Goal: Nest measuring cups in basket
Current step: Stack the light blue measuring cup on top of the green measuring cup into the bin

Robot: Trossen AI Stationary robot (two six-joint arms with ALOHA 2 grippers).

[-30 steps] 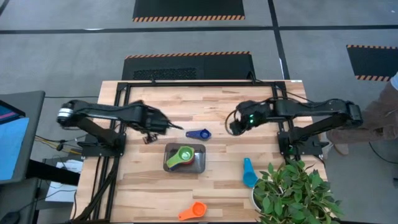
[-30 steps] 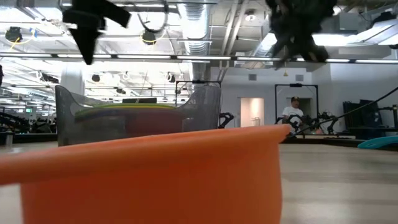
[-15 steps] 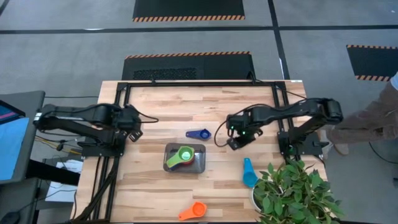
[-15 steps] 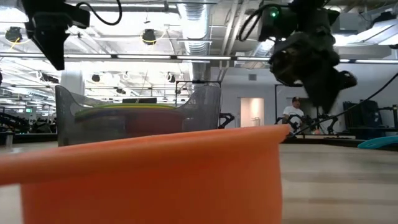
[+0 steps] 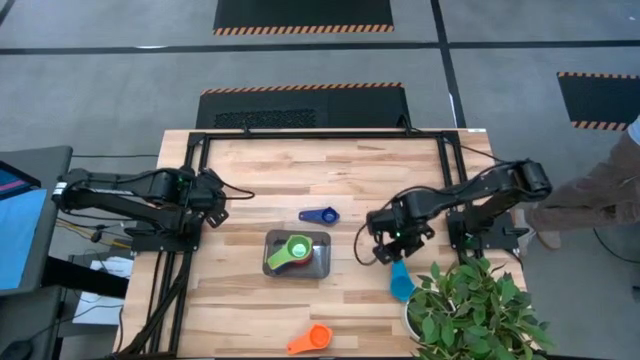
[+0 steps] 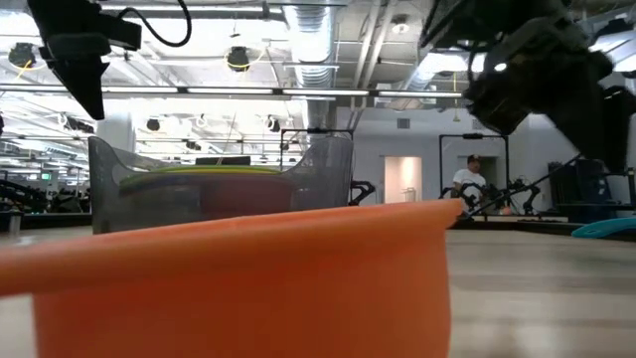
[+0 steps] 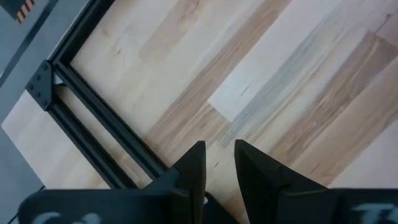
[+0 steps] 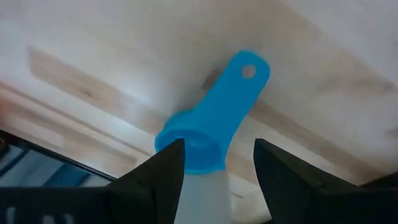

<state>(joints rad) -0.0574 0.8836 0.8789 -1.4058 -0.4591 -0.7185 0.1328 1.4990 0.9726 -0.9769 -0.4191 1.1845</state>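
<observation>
So far the basket [image 5: 297, 254] holds a nested stack topped by the green cup [image 5: 296, 247], while the right gripper [image 5: 392, 247], fingers spread, hangs over the light blue cup [image 8: 211, 127], leaving the dark blue cup [image 5: 319, 215] and orange cup [image 5: 311, 340] outside.

left arm: i have it drawn back at the desk's left edge, elbow folded.
left end effector [image 5: 213, 190]: fingers [image 7: 191, 169] close together, a narrow gap between, holding nothing.
right arm: i see it reaching inward and low.
right end effector [image 5: 389, 250]: fingers [image 8: 163, 165] spread wide, pointing down.
</observation>
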